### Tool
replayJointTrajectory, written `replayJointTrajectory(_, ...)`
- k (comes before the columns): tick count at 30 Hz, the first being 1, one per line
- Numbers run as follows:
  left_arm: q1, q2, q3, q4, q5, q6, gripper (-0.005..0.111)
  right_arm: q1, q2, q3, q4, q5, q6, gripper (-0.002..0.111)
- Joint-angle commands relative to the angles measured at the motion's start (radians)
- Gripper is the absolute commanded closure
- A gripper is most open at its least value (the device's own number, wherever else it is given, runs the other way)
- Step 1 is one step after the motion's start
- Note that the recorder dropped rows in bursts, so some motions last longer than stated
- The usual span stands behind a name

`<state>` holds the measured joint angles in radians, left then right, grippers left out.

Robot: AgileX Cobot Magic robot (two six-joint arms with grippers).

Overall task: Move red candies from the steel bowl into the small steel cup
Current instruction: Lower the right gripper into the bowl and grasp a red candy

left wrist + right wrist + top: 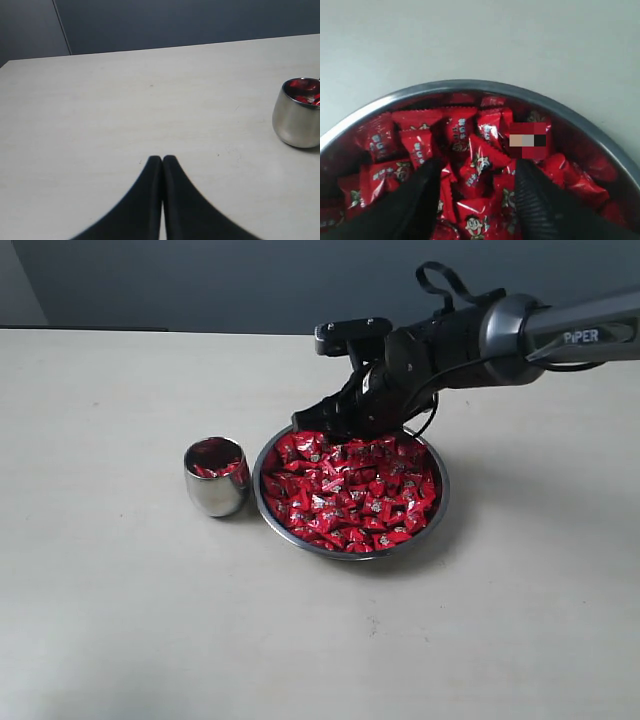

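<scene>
The red candies (475,170) lie straight beneath my right gripper (480,200). They are heaped in the steel bowl (470,85) and fill it almost from rim to rim. My jaws stand wide apart. The fingers (422,200) are down at the top of the heap with several wrappers in the gap between them, and as far as I can see nothing is pinched. The wrappers point every way and overlap, so I cannot pick out one candy's long axis to square my closing line against. I judge that whichever candy sits most nearly centred in the gap is the one to take.

From my tips, the small steel cup (215,480) lies off to the side, toward my left arm, past the near part of the bowl's rim. It stands upright just beside the bowl, though I cannot tell whether the two touch. It already holds a few red candies. I take the coming move to be a close, a lift clear of the rim, and a short sideways carry to that mouth.

My left gripper (162,160) is closed tip to tip and empty, well above the bare table (100,100). The cup is ahead of it and off toward the bowl's side, well apart. The right gripper is clearly the nearer to the candies.
</scene>
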<state>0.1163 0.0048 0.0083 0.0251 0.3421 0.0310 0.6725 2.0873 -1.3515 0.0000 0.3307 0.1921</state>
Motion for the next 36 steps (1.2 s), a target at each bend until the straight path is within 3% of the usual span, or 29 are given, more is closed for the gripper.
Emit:
replayJointTrajectory(1, -0.008, -0.005, -0.008, 0.002, -0.005, -0.002, 0.106, -0.001, 0.066, -0.006, 0.02, -0.078, -0.005, 0.062)
replayJointTrajectory(4, -0.008, -0.005, -0.008, 0.002, -0.005, -0.002, 0.106, -0.002, 0.12, -0.053, 0.031, -0.061, -0.005, 0.065)
replayJointTrajectory(6, -0.008, -0.005, -0.008, 0.002, -0.005, -0.002, 0.106, -0.002, 0.135, -0.075, 0.031, -0.029, -0.005, 0.089)
replayJointTrajectory(7, -0.008, -0.005, -0.008, 0.002, -0.005, -0.002, 0.106, -0.002, 0.132, -0.079, 0.031, -0.024, -0.005, 0.108)
replayJointTrajectory(24, -0.008, -0.005, -0.008, 0.002, -0.005, -0.002, 0.106, -0.002, -0.028, -0.079, 0.0, 0.098, -0.001, 0.106)
replayJointTrajectory(36, -0.008, -0.005, -0.008, 0.002, -0.005, -0.002, 0.106, 0.028, 0.067, -0.079, 0.0, 0.178, -0.027, 0.105)
